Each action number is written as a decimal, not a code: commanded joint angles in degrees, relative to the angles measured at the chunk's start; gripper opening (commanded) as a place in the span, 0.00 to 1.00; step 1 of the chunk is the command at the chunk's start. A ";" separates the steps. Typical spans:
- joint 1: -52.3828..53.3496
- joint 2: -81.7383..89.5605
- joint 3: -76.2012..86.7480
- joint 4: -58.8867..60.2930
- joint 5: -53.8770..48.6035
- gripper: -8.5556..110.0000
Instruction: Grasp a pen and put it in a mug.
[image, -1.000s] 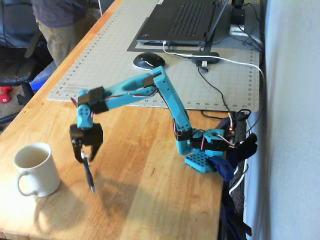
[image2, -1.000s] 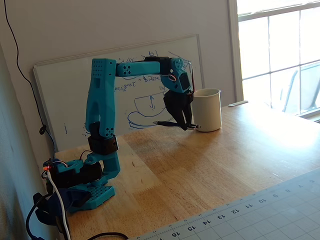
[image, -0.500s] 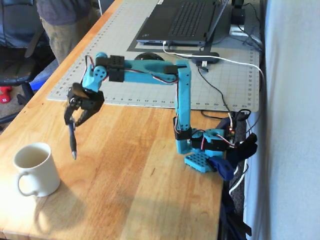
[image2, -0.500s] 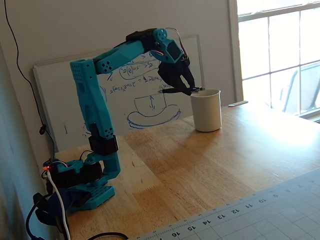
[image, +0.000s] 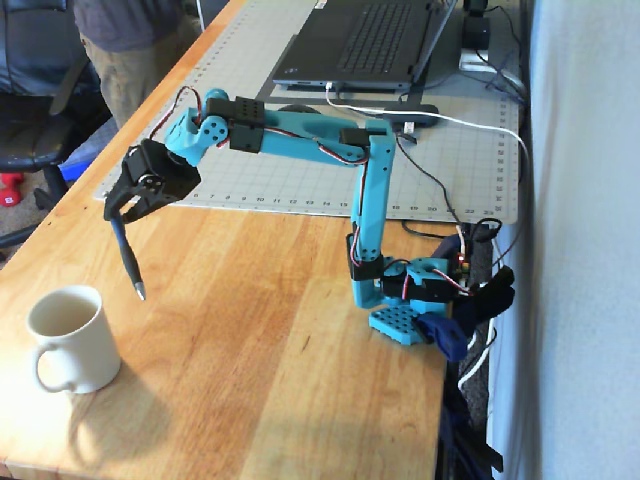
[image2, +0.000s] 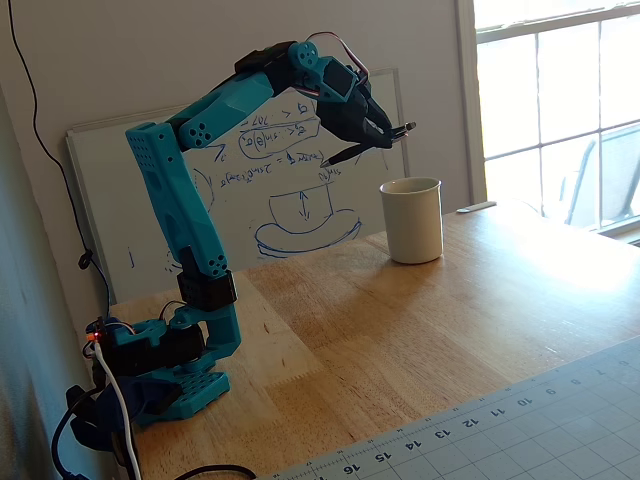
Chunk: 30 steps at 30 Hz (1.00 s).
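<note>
Pen (image: 127, 258) held aloft, pinched at its upper end in the hand (image: 117, 212), tip hanging down and slanted, clear of the surface (image: 260, 380). Mug (image: 70, 338) stands upright and empty, below and short of the pen tip; in the other fixed view the pen (image2: 365, 147) sits above and just beside the mug's rim (image2: 410, 186). My read: carry the tip over the opening, tilt the pen nearer vertical, lower inside before loosening the grip.
</note>
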 joint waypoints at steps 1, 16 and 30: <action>-0.09 5.36 -3.08 -1.58 -1.14 0.11; -3.87 4.48 -2.90 -13.36 -29.62 0.11; -6.33 -0.70 -3.43 -23.47 -66.53 0.11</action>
